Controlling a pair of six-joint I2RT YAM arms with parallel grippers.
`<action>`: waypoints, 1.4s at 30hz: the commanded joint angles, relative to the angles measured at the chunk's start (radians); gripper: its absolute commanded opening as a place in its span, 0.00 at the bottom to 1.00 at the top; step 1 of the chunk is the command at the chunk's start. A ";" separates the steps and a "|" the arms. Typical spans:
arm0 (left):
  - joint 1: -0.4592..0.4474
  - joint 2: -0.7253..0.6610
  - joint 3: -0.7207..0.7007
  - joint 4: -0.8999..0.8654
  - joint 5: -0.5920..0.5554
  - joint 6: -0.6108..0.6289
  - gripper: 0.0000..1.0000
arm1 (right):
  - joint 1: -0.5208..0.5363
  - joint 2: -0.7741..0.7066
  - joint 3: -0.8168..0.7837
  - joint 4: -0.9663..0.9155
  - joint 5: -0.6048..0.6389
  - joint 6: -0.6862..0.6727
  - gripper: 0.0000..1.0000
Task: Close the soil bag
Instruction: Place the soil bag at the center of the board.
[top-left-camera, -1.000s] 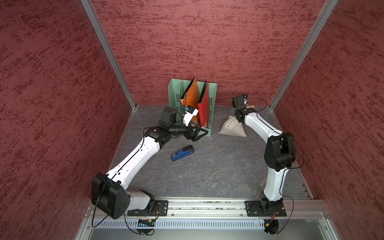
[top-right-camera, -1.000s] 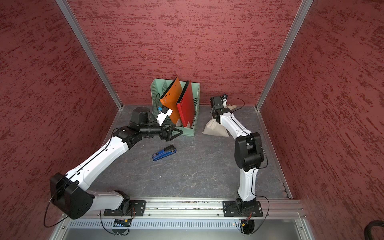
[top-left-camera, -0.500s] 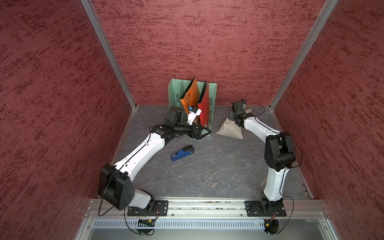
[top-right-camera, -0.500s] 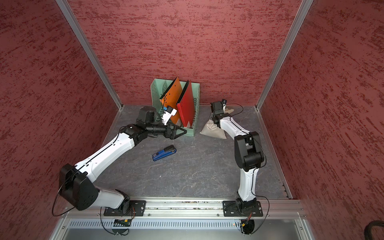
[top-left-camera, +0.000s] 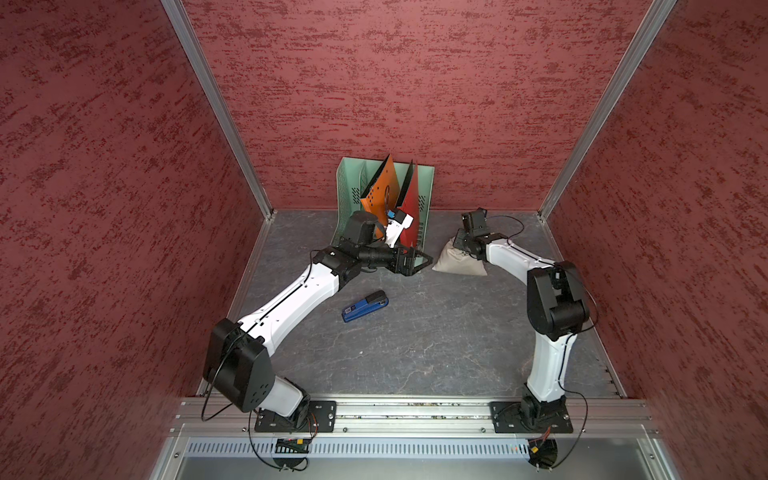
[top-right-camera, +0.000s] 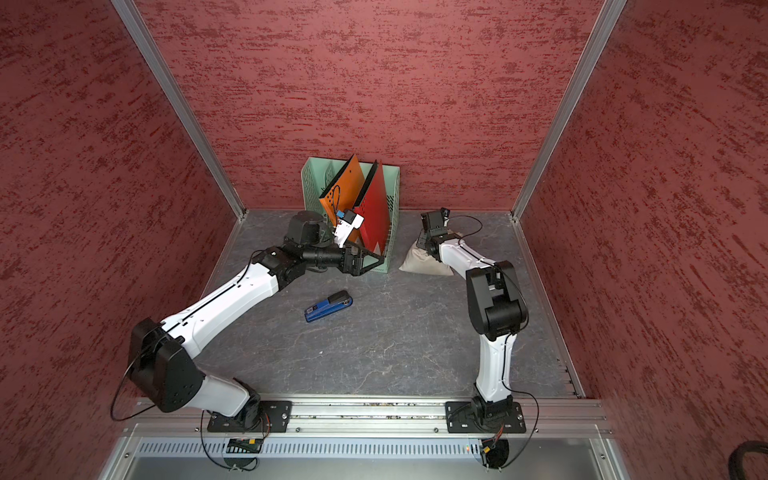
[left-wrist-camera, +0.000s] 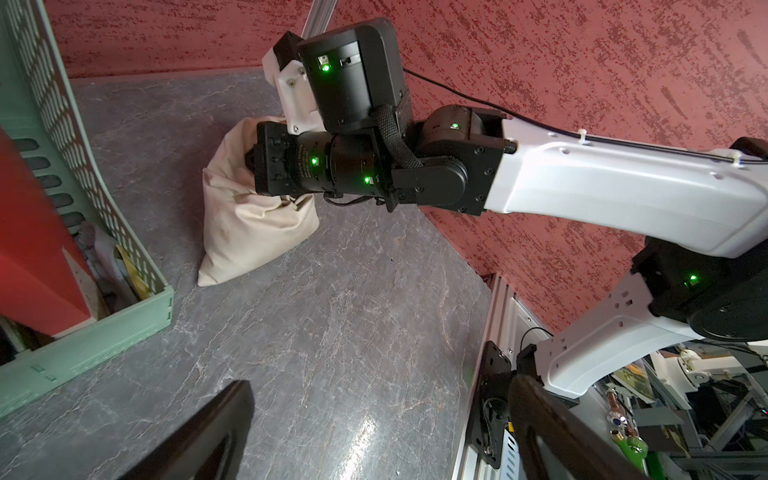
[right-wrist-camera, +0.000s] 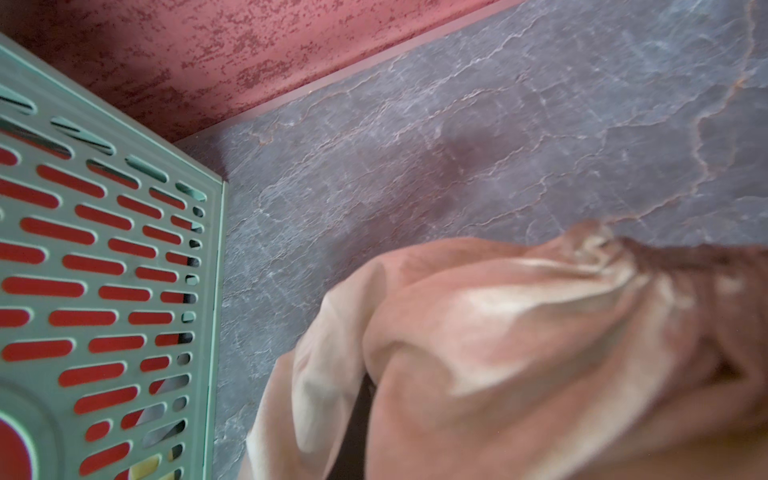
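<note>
The left gripper (top-left-camera: 420, 262) had swung nearer the soil bag (top-left-camera: 455, 267), claw released — the right gripper (top-left-camera: 459, 246) clenched its neck; a hard cross-pull might drag the bag over.

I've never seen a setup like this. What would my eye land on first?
Probably the mint-green file rack against the back wall, with its bright orange folder and red folder. Just beside it sits a cream soil bag, the right gripper shut on its top, while the left gripper gapes open before the rack.
</note>
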 joint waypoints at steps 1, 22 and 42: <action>-0.003 -0.042 -0.044 0.039 -0.024 0.006 1.00 | 0.000 0.009 0.009 -0.068 -0.068 -0.035 0.00; -0.030 -0.105 -0.121 0.063 -0.069 0.012 1.00 | 0.000 0.024 0.047 -0.163 -0.090 -0.134 0.19; -0.058 -0.102 -0.118 0.059 -0.090 0.015 1.00 | -0.006 -0.020 0.031 -0.176 -0.098 -0.168 0.78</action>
